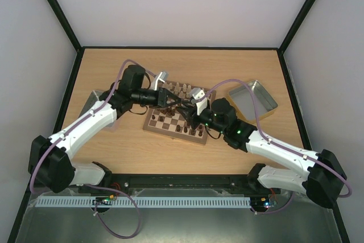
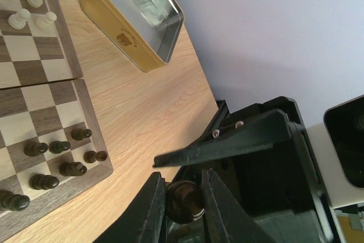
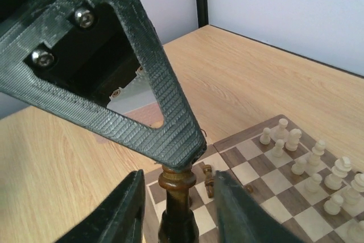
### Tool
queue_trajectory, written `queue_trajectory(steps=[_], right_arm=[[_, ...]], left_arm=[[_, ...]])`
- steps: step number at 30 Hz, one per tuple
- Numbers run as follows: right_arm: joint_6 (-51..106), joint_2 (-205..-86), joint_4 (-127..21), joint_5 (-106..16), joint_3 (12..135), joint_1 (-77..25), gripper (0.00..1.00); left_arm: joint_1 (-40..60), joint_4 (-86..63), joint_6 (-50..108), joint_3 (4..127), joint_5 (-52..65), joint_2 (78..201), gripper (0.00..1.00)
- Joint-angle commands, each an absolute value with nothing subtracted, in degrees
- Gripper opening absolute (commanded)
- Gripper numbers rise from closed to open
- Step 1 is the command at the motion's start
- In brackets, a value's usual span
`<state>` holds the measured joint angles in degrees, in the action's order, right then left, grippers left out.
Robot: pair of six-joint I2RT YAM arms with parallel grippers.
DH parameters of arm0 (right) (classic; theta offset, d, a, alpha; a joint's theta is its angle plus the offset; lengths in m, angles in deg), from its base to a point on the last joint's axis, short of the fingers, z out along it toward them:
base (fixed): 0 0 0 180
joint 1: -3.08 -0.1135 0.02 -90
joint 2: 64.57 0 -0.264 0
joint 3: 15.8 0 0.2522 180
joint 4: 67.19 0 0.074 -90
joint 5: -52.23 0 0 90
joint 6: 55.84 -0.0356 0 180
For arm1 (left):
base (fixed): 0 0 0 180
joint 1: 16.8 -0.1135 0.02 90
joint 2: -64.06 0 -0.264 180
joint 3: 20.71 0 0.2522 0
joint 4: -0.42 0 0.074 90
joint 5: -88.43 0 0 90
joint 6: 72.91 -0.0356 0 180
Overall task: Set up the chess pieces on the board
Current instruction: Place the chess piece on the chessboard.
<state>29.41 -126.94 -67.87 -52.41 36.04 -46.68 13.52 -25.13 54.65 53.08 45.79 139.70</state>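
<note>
Looks partly done, perhaps past halfway. Shows cream pieces (image 3: 293, 139) standing in two rough rows along the far edge of the board (image 1: 165, 122), close to a full set by the look of them. Shows fewer dark pieces (image 2: 59, 147), also upright, grouped in two short rows by the near right corner. Leaves the other near-edge squares to fill, judging from the left wrist view; cannot check the squares hidden under the arms (image 1: 91, 120) from above.

Finds the held piece (image 3: 175, 197), a dark one, in the air over the board, about its middle, clear of the squares. Has the left end effector (image 2: 183, 189) closed on it, pinching one end, with a finger (image 3: 148, 101) lying against the upper end in the right wrist view. Has the right end effector (image 3: 179, 177) part open around the same piece, with a gap on either side of the stem, so apparently gripping nothing. Reads as a mid-air hand-over, not yet a placing.

Carries the long axis near upright, roughly square to the board: upper end at the left fingers, lower end down between the right ones. Cannot tell head from foot for certain; going by the turned collar near the top, probably head up.
</note>
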Motion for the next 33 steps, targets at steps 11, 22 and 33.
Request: queue_trajectory(steps=[11,22,33], right_arm=[[17.7,-119.9,-67.8,-38.3,33.2,-46.5,0.64],[3.8,-120.9,-63.3,-15.0,34.2,-46.5,0.68],[0.8,-123.3,-63.0,-14.2,33.8,-46.5,0.69]], left_arm=[[14.5,-30.3,48.2,49.7,15.3,139.1,0.14],[24.6,-23.8,50.0,40.1,-4.4,138.1,0.14],[31.2,-18.8,49.8,35.0,-11.0,139.0,0.14]])
